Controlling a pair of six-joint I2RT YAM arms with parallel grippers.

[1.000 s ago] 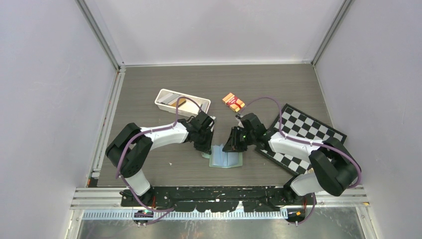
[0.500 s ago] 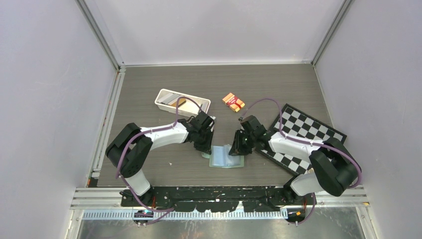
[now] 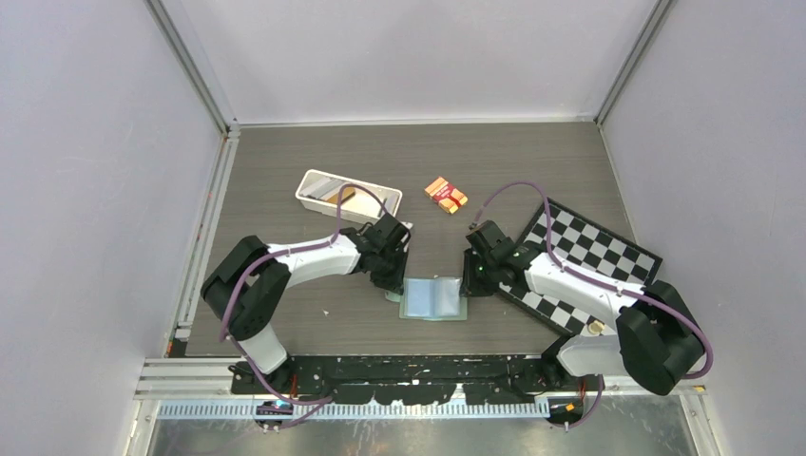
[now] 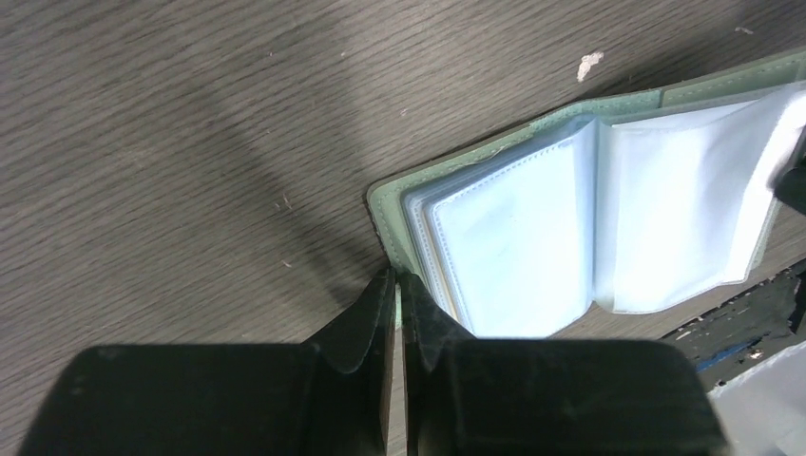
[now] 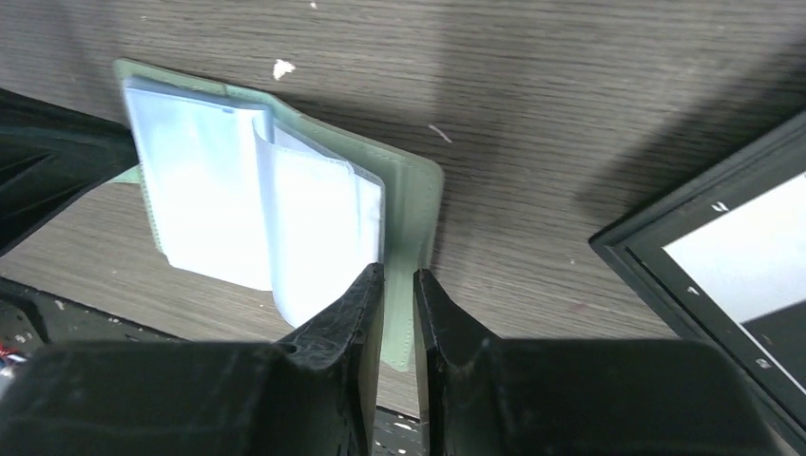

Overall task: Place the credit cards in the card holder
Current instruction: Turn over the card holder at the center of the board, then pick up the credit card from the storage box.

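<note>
Dark wood-grain tabletop (image 3: 285,161) carries the card holder (image 3: 434,298), lying open near the front edge between our two arms. Our left gripper (image 4: 395,281) pinches its left cover edge; our right gripper (image 5: 399,277) is slightly open at the right edge.

Overhead looks down; wrist views (close) share card holder (image 4: 589,209).
</note>
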